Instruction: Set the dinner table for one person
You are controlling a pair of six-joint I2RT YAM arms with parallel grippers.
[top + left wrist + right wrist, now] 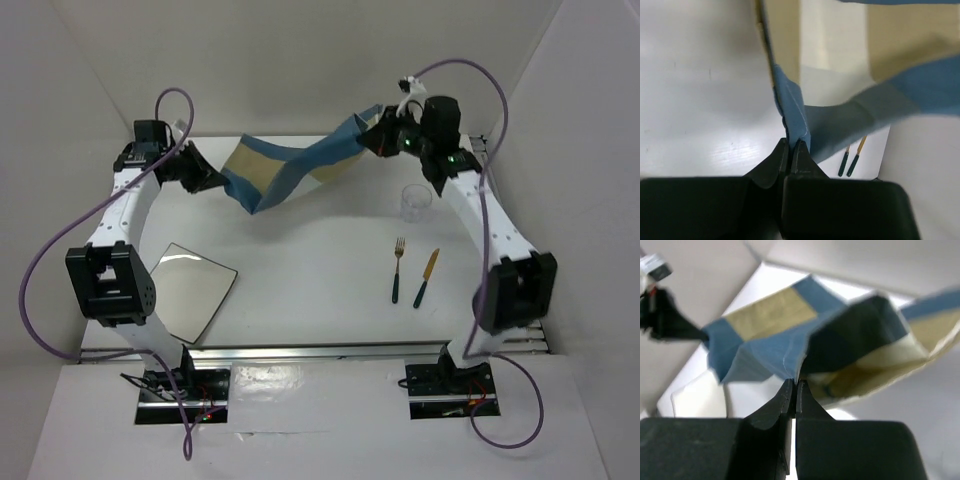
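Left gripper [792, 145] and right gripper [793, 385], each pinched on a placemat [290, 168] corner, hold it sagging (blue-bordered, tan) above the dinner table [320, 270].

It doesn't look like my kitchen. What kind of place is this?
Likely a robot lab booth, not a home: white walls box in the table, two arms are bolted at its near edge, purple cables loop from them. The left end effector and right end effector hold up a placemat.
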